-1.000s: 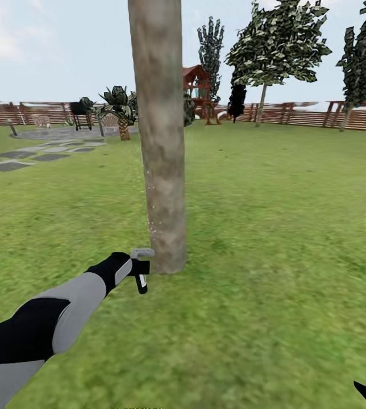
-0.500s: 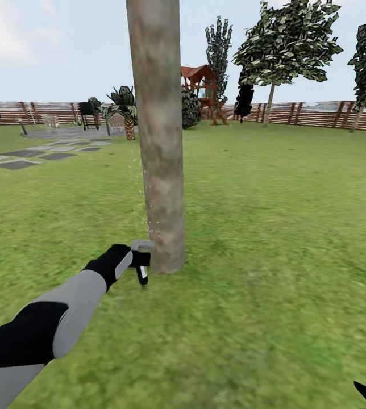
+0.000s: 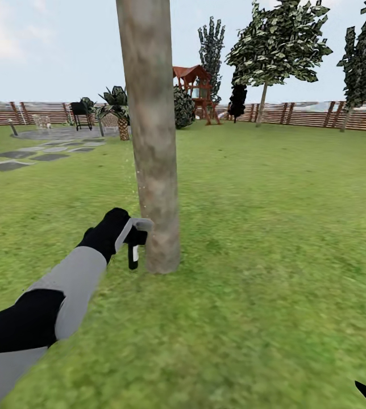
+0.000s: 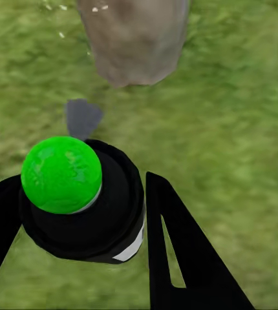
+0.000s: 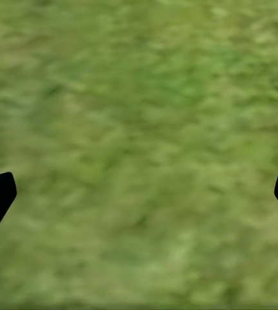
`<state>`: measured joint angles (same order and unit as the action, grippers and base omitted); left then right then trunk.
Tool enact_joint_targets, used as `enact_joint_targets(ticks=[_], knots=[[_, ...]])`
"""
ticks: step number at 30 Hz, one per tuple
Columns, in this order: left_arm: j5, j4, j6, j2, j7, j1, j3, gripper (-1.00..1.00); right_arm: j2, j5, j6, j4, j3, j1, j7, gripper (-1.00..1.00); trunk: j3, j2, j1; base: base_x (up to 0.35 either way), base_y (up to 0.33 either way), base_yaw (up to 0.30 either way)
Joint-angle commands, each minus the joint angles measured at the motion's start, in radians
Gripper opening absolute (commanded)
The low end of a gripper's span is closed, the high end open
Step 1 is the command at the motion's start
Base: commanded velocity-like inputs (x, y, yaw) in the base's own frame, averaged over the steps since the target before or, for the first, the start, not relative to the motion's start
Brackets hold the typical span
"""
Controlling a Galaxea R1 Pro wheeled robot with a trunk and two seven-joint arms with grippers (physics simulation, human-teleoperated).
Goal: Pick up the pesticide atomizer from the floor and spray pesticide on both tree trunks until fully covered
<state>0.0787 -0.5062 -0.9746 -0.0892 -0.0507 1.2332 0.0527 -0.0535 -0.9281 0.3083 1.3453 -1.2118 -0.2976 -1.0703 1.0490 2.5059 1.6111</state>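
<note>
Head view: a thick, straight, mottled grey-brown tree trunk (image 3: 152,142) rises from the blurry green lawn (image 3: 274,238) and runs out of the top of the picture, smooth and branchless. Just beside its base, the left pincer (image 3: 127,234), black at the end of a grey-and-black arm, grips the pesticide atomizer (image 3: 134,244): a grey flat head pointing at the trunk and nearly touching the bark, with a dark body hanging straight down, so its long axis is upright. Fine pale specks dot the bark above the nozzle. Far back stands a brown horizontal-slat wooden fence (image 3: 313,113), with a second tree with a blocky green crown (image 3: 279,42) in front of it.

Left wrist view: the atomizer (image 4: 81,200) is seen end-on, a round black body with a glossy, bumpy bright green cap, clamped between the pincer's black fingers (image 4: 178,252). The trunk's rough grey base (image 4: 136,42) sits close ahead on the grass.

Right wrist view: the right pincer (image 5: 139,194) is spread wide, its black tips at either edge, with soft-textured grass between.
</note>
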Motion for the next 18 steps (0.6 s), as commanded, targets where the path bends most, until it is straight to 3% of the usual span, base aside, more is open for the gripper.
enact_joint_targets(ticks=[1,7,14,18], knots=[[-0.001,0.0,-0.006,0.0,0.0,0.023,0.001,-1.0,0.0,0.0,0.0,0.0,0.0,0.0,0.0,1.0,0.0,0.0,0.0,0.0,0.0,-0.016],[-0.003,0.004,-0.013,-0.001,0.0,0.131,0.003,-1.0,0.0,0.0,0.0,0.0,0.0,0.0,0.0,1.0,-0.002,0.0,0.0,0.0,0.0,-0.165],[0.004,0.018,-0.021,-0.001,0.001,0.241,0.004,-1.0,0.0,0.0,0.0,0.0,0.0,0.0,0.001,1.0,-0.002,0.0,0.0,0.0,0.0,-0.015],[0.009,0.072,-0.021,-0.001,0.0,0.314,0.005,-1.0,0.0,0.0,0.0,0.0,0.0,0.001,0.001,1.0,-0.002,0.0,0.0,0.0,0.0,0.0]])
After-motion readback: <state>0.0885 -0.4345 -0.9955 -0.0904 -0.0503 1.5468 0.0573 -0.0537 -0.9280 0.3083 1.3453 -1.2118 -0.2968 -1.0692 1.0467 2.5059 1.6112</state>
